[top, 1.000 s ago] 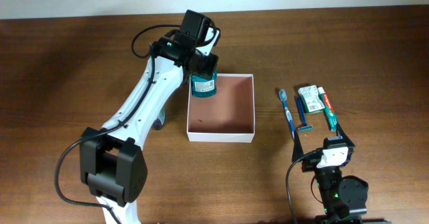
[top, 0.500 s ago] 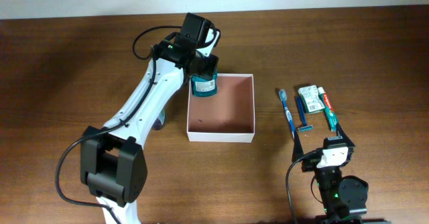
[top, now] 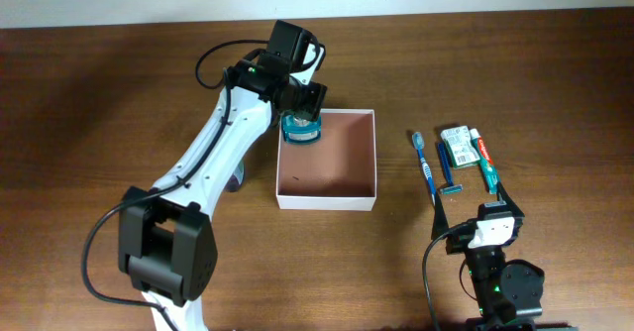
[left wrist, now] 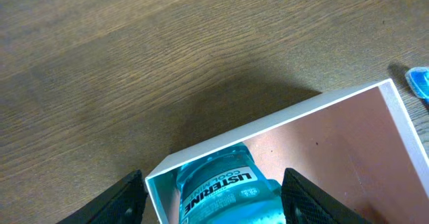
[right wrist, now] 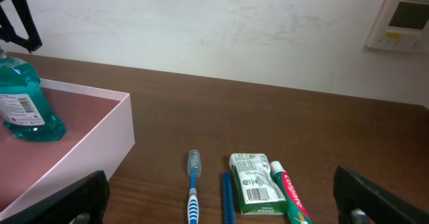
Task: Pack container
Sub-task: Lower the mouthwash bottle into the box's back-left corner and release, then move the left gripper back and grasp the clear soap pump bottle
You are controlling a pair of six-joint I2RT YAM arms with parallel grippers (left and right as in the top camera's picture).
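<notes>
The container (top: 327, 202) is a square white-walled box with a reddish-brown inside, at mid table. A blue Listerine mouthwash bottle (top: 301, 128) stands in its far left corner. My left gripper (top: 302, 108) is open just above it, one finger on each side with gaps to the bottle. In the left wrist view the bottle (left wrist: 221, 187) lies between the fingers (left wrist: 218, 204) inside the container wall (left wrist: 281, 120). My right gripper (top: 490, 204) is open and empty near the table's front, in front of the toiletries. The right wrist view shows the upright bottle (right wrist: 23, 96) and the container (right wrist: 100, 143).
To the right of the container lie a blue toothbrush (top: 424, 163), a blue razor (top: 446, 167), a green-and-white packet (top: 456, 145) and a toothpaste tube (top: 483, 158), side by side. They also show in the right wrist view, around the packet (right wrist: 253, 184).
My left gripper has opened and let go of the mouthwash bottle, which now stands in the container's corner. The right arm has not moved.
</notes>
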